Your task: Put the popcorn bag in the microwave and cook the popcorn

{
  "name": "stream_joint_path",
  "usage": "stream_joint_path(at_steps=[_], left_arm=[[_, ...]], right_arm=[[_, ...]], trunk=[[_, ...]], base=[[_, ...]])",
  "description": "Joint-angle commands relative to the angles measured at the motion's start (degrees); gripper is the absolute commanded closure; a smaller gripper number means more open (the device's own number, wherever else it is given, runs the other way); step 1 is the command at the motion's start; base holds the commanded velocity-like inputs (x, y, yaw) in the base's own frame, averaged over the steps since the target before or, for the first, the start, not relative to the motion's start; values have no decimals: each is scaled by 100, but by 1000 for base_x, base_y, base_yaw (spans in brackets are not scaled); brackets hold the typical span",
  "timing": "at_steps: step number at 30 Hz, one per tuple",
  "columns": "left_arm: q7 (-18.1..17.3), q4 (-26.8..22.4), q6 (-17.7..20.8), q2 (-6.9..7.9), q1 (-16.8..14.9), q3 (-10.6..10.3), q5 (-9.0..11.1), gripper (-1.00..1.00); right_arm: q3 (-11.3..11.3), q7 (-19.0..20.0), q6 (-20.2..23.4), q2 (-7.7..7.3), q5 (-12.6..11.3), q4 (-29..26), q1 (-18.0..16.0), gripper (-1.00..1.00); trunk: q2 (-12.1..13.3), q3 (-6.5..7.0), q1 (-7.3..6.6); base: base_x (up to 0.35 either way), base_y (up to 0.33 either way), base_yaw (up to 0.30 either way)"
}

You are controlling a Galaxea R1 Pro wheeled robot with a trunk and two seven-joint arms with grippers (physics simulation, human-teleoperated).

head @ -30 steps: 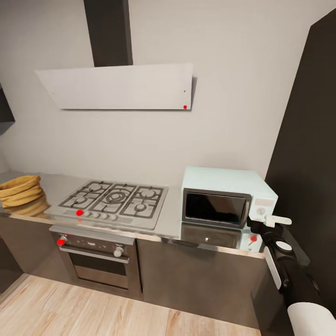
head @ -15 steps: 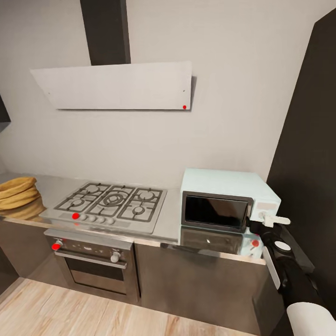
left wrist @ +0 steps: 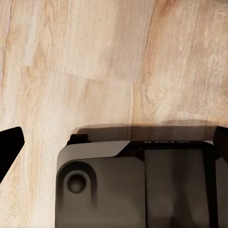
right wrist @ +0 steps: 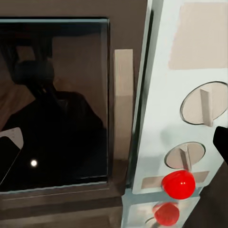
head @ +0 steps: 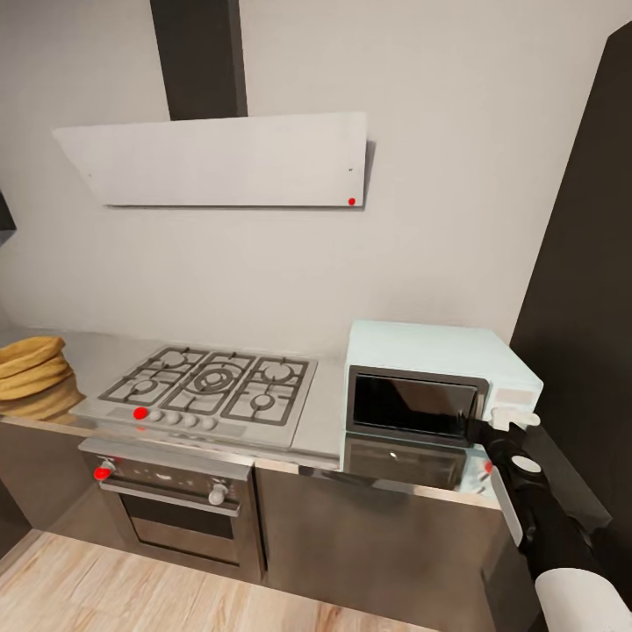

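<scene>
The tan popcorn bag (head: 30, 365) sits at the far left of the steel countertop (head: 321, 423), cut by the picture's edge. At the counter's right end stands the mint-blue microwave (head: 437, 353), with its dark glass door (right wrist: 52, 99) shut. My right gripper (head: 488, 429) hovers just in front of its cream knob panel (right wrist: 190, 95). It is open, and its dark fingertips (right wrist: 8, 153) flank the door's edge and the two knobs (right wrist: 203, 103). My left gripper (left wrist: 114, 142) is open over the wooden floor, holding nothing.
A gas hob (head: 209, 389) lies between the bag and the microwave, with a built-in oven (head: 175, 496) below and a slanted white hood (head: 219, 162) above. A tall dark cabinet (head: 584, 307) stands right of the microwave. A red button (right wrist: 178, 183) sits under the knobs.
The whole picture has shifted as the camera moved: the microwave now shows slightly larger and farther right. My right gripper stays in front of the knob panel.
</scene>
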Motion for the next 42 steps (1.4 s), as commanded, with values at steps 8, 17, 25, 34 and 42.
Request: stream_joint_path(at_steps=[8, 17, 25, 34, 42], left_arm=[[1, 6, -22, 0, -2, 17, 6, -100], [1, 6, -22, 0, -2, 7, 0, -100], [1, 6, -22, -2, -2, 14, 1, -100], [1, 6, -22, 1, -2, 8, 5, -100], [1, 6, -22, 1, -2, 9, 1, -100]], right_arm=[[5, -21, 34, -9, 3, -5, -8, -100], [5, -15, 38, -9, 3, -5, -10, -100], [5, -20, 39, -9, 3, -5, -9, -100], [5, -15, 41, -9, 3, -5, -8, -100], [5, 9, 46, -15, -1, -5, -4, -100]], trunk=[[-4, -2, 2], [-4, -2, 2], [-4, -2, 2], [-4, -2, 2], [-4, -2, 2]], base=[[0, 0, 0], [90, 0, 0], [36, 0, 0], [78, 0, 0], [0, 0, 0]])
